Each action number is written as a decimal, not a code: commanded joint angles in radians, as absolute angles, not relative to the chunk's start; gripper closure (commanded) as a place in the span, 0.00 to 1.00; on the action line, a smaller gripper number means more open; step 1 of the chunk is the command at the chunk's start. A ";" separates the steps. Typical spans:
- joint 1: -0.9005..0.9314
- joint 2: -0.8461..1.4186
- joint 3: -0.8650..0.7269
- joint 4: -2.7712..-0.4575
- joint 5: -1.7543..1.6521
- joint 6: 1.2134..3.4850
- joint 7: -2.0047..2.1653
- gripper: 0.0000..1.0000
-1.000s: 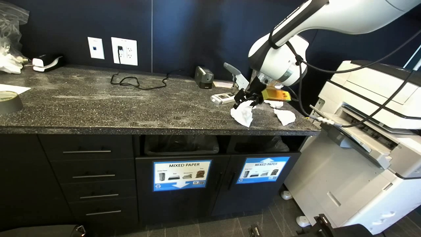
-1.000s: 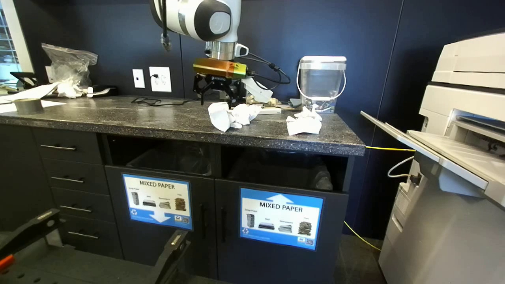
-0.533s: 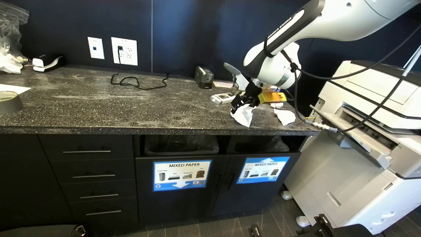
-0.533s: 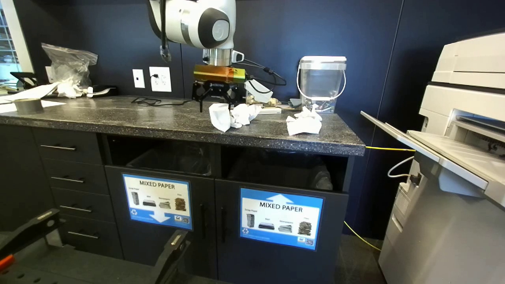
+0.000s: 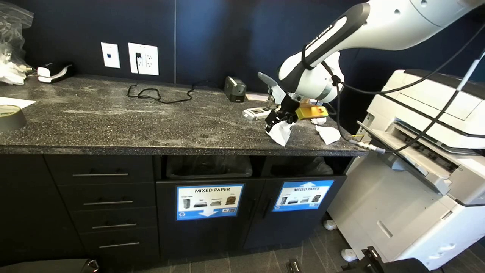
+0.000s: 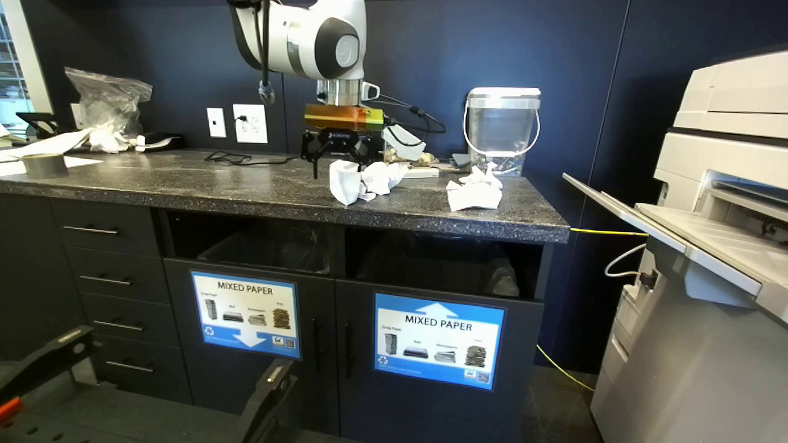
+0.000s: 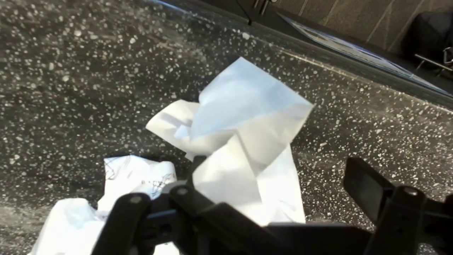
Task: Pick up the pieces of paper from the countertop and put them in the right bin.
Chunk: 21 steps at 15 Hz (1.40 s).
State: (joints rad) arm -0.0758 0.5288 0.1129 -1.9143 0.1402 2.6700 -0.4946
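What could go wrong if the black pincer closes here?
The open black pincer could snag the scribbled, crumpled white paper close beside it. The folded white paper sits off-centre in the pincer's opening, so closing may shove it. The right-hand black bin slot adjoins a similarly labelled left-hand slot, so misplacing is possible.

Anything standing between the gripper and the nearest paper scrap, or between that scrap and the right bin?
Nothing visible blocks the gripper: in the wrist view, part of the white paper scrap shows between its open jaws. The countertop's front edge lies between scrap and right bin, whose opening sits beneath it.
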 commanded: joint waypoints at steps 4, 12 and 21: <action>-0.087 0.556 0.129 -1.867 0.103 2.640 -0.464 0.00; -0.089 0.574 0.130 -1.854 0.093 2.639 -0.462 0.50; -0.075 0.599 0.129 -1.846 0.079 2.630 -0.450 0.83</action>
